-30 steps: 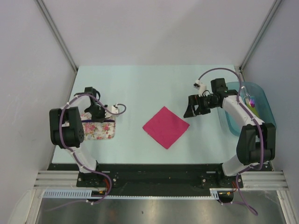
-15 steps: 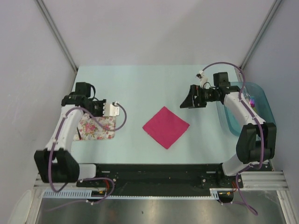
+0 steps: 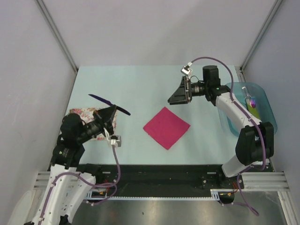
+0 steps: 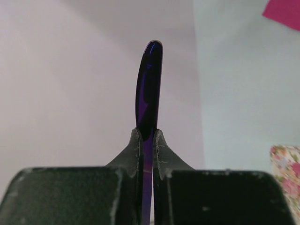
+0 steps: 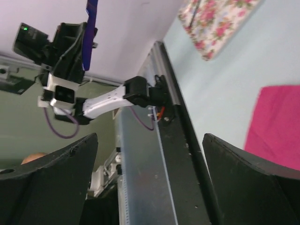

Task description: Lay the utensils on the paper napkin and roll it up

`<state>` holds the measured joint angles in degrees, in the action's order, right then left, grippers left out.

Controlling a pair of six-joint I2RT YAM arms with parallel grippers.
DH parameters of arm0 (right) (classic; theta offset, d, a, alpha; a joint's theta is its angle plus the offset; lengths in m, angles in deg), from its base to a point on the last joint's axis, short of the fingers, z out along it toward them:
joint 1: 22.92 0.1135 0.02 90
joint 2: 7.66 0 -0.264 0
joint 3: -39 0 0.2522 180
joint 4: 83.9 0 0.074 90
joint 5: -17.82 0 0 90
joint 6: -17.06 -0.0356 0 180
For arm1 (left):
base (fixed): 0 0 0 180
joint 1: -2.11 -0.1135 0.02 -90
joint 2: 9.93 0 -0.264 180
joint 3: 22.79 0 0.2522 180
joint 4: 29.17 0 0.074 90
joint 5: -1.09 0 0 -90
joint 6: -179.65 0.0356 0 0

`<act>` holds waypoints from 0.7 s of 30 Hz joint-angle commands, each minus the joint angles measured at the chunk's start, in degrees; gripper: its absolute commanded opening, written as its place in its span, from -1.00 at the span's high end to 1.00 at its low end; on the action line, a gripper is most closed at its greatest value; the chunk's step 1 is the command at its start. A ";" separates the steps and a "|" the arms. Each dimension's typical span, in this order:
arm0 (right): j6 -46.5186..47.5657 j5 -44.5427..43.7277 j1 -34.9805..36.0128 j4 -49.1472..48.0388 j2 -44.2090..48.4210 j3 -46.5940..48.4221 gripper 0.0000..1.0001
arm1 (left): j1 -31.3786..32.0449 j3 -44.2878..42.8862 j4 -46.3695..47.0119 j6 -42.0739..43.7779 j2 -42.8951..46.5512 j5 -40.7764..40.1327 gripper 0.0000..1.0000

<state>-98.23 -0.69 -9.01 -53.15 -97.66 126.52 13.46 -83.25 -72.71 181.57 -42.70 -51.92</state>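
A slim dark blue utensil (image 3: 101,100) is clamped in my left gripper (image 3: 111,109), which is raised above the table's left side and shut on it. In the left wrist view the utensil (image 4: 148,89) stands straight up out of the closed fingers (image 4: 136,147). The magenta paper napkin (image 3: 166,127) lies flat at the table's centre, with nothing on it. My right gripper (image 3: 177,96) hovers behind the napkin, open and empty; its view shows the napkin (image 5: 276,126) at the right edge.
A floral cloth pouch (image 3: 80,112) lies under the left arm at the table's left. A teal bin (image 3: 264,112) on the right holds a purple fork and other utensils. The arm bases and a black rail (image 3: 159,171) line the near edge.
The left arm has risen from the floral pouch, lifting the dark blue utensil into the air. The right gripper has shifted left and toward the back, still open.
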 commanded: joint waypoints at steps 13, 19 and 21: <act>-64.95 -0.47 19.65 -80.44 -11.07 0.95 -0.57 | 12.20 6.79 15.81 12.75 9.04 5.81 1.00; -66.72 -1.17 24.93 -84.22 -12.22 1.83 -0.50 | 12.99 6.88 14.84 14.34 9.48 5.55 0.99; -67.95 -1.43 25.98 -85.28 -13.09 2.53 -0.44 | 13.25 6.88 14.49 15.04 9.48 5.81 0.99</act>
<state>-161.71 -1.22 15.04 -129.03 -110.36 125.30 25.90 -76.47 -59.79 192.70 -33.89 -49.05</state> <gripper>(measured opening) 0.749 0.042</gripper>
